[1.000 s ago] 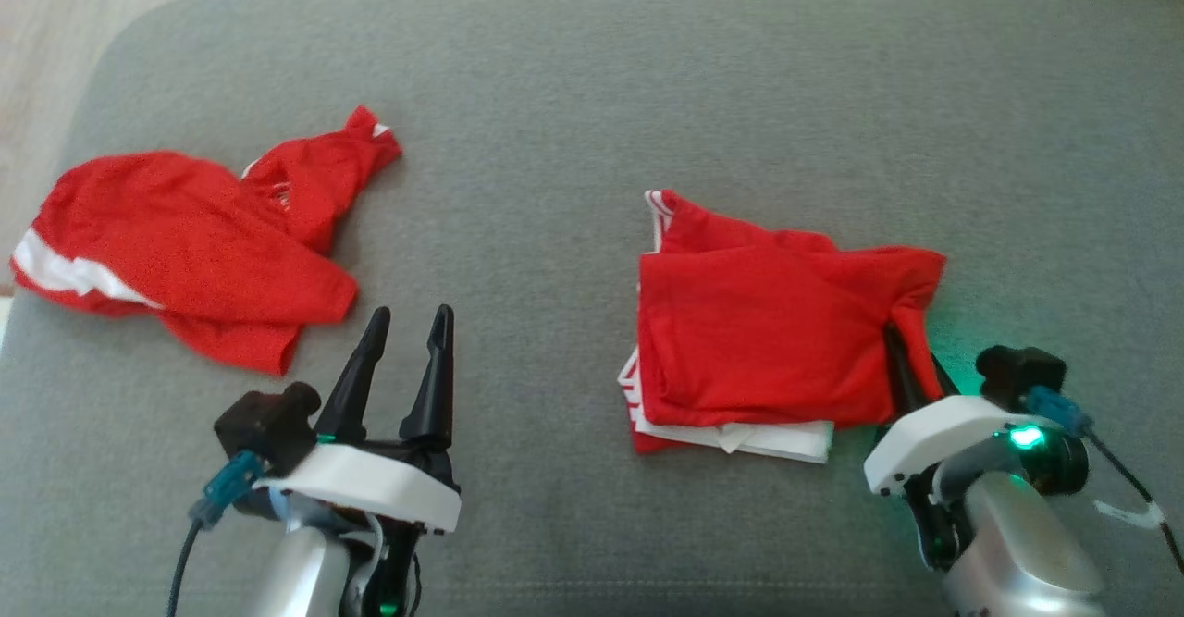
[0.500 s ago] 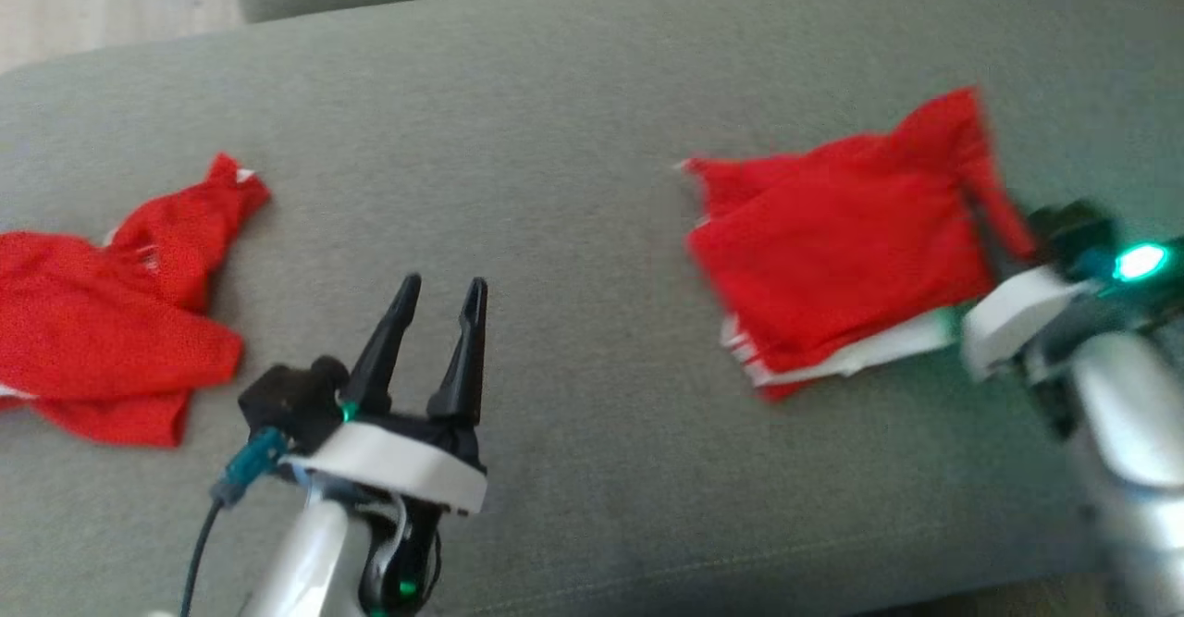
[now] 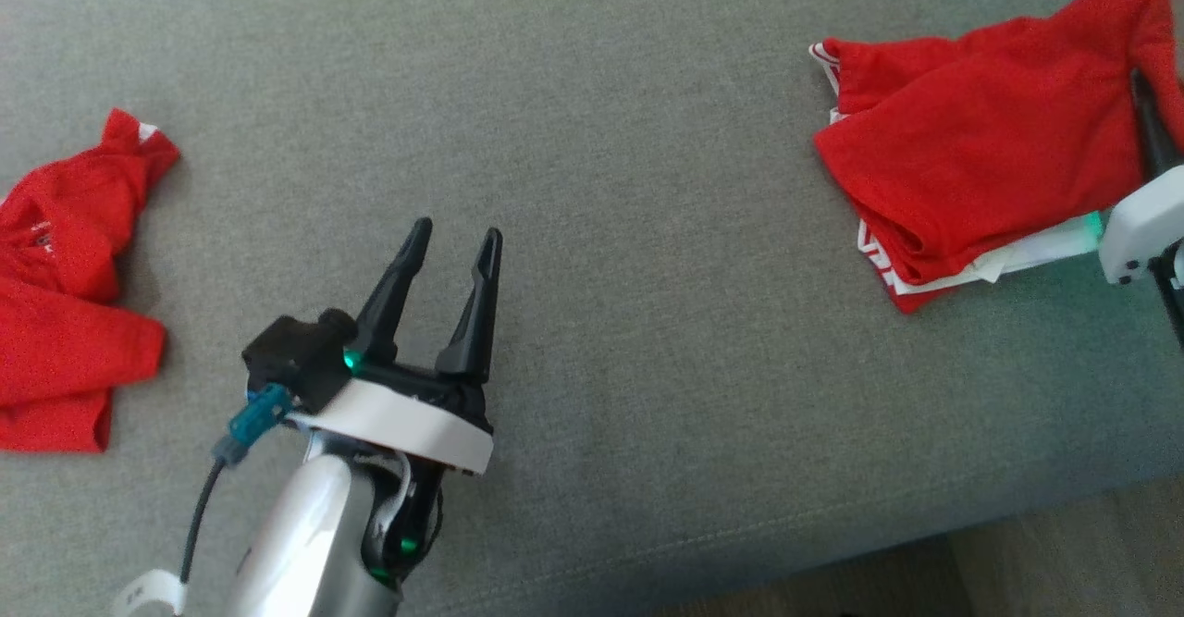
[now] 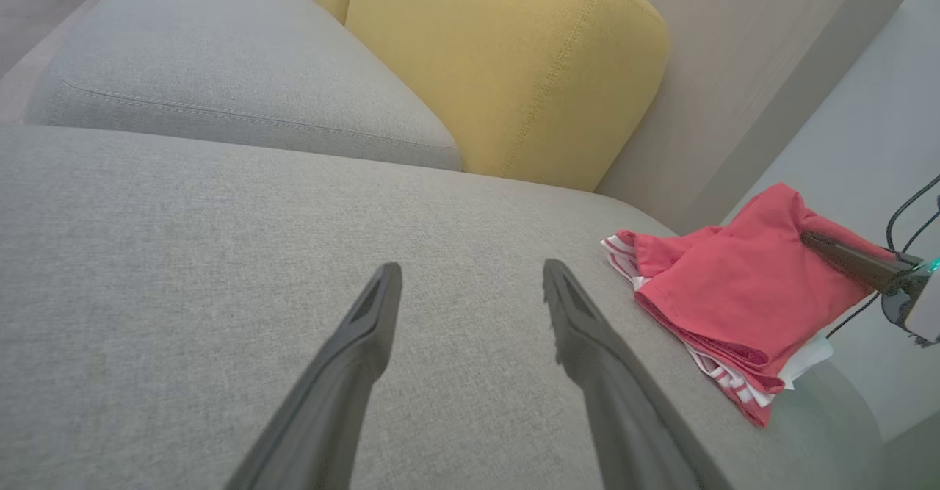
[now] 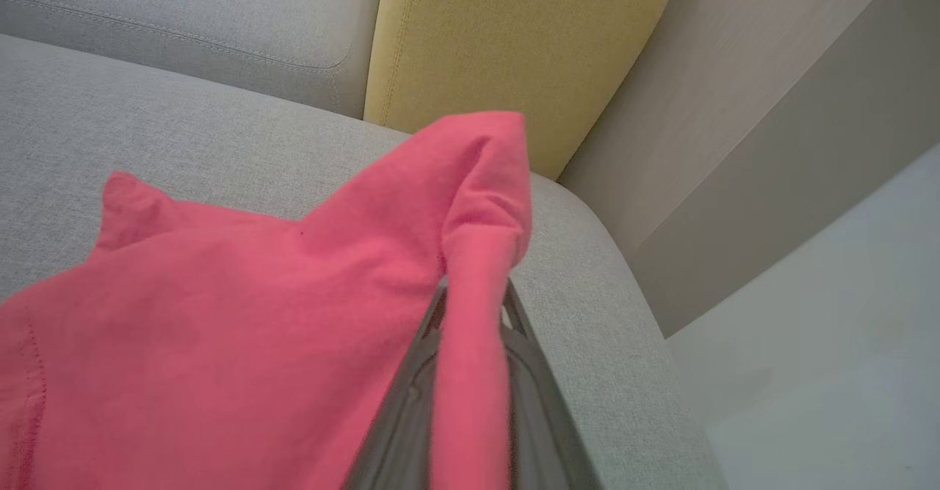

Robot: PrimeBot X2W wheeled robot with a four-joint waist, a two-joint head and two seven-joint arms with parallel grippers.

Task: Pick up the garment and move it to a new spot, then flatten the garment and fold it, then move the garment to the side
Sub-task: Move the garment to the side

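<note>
Grey sofa seat (image 3: 592, 90), with the folded red garment (image 3: 980, 164) near its right end.
Folding is judged done; only setting-down and release are left. One corner is pinched by the right gripper (image 5: 474, 303), and the left gripper (image 3: 460, 233) is held wide and empty.

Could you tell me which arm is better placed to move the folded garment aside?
Right. The right hand is shut on the folded garment at its corner; the left hand stands open over bare couch, apart from it.

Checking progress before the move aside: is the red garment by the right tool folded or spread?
Folded: the red garment sits in stacked layers, white edges showing underneath, one corner pinched in the right tool.
</note>
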